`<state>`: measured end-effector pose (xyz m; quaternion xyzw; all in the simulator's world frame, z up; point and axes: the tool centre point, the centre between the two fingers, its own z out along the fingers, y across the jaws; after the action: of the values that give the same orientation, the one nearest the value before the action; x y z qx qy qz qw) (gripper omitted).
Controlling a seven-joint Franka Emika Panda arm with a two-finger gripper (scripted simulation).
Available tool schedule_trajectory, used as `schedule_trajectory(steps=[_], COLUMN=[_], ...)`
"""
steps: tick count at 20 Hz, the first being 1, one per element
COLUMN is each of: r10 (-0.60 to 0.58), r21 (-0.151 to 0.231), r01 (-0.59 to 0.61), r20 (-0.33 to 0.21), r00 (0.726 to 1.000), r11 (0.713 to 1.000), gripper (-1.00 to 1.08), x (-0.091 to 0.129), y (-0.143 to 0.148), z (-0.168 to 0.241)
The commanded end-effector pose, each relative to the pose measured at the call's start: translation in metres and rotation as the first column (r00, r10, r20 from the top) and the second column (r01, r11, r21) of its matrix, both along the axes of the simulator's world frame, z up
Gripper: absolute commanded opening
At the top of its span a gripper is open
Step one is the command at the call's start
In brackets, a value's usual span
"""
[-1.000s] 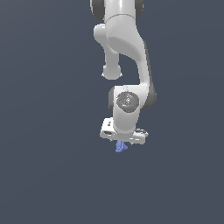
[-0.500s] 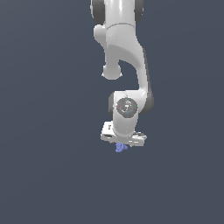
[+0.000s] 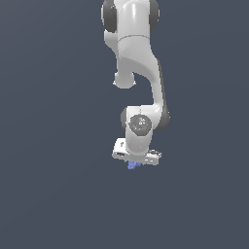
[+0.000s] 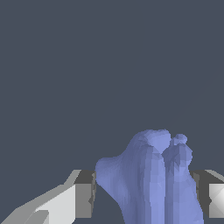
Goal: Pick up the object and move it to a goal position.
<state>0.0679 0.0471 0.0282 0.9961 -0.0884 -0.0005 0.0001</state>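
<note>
The periwinkle-blue object (image 3: 133, 166) is a tiny lumpy item that rests just under the white hand in the exterior view. My gripper (image 3: 134, 163) is open around it, and only a small part of it shows below the hand. In the wrist view the object (image 4: 148, 183) fills the space between the two fingers, with its rounded prongs pointing away from the camera. The dark pads (image 4: 85, 194) are at its sides. It lies on a plain dark grey surface.
The white arm (image 3: 138, 58) comes down from the top of the exterior view to the wrist joint (image 3: 140, 124). Only a flat dark grey ground (image 3: 58, 194) shows around it.
The wrist and hand have sunk a little in the exterior view. The object stays at about the same spot, and less of it shows below the hand.
</note>
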Motion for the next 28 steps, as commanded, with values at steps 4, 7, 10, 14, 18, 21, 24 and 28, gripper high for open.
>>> schedule_trajectory(steps=[4, 7, 10, 14, 18, 21, 24, 28], r10=[0.0, 0.0, 0.0, 0.0, 0.0, 0.0, 0.0, 0.0], r21=[0.0, 0.0, 0.0, 0.0, 0.0, 0.0, 0.0, 0.0], r01=[0.0, 0.0, 0.0, 0.0, 0.0, 0.0, 0.0, 0.0], r20=[0.001, 0.001, 0.001, 0.001, 0.001, 0.001, 0.001, 0.001], r00=[1.0, 1.0, 1.0, 1.0, 1.0, 1.0, 1.0, 1.0], r11=[1.0, 1.0, 1.0, 1.0, 1.0, 1.0, 1.0, 1.0], gripper=[-1.0, -1.0, -1.0, -1.0, -1.0, -1.0, -1.0, -1.0], x=[0.0, 0.0, 0.001, 0.004, 0.011, 0.019, 0.028, 0.036], y=[0.0, 0.0, 0.0, -0.005, -0.016, -0.028, -0.039, -0.049], z=[0.0, 0.0, 0.0, 0.008, 0.024, 0.041, 0.058, 0.072])
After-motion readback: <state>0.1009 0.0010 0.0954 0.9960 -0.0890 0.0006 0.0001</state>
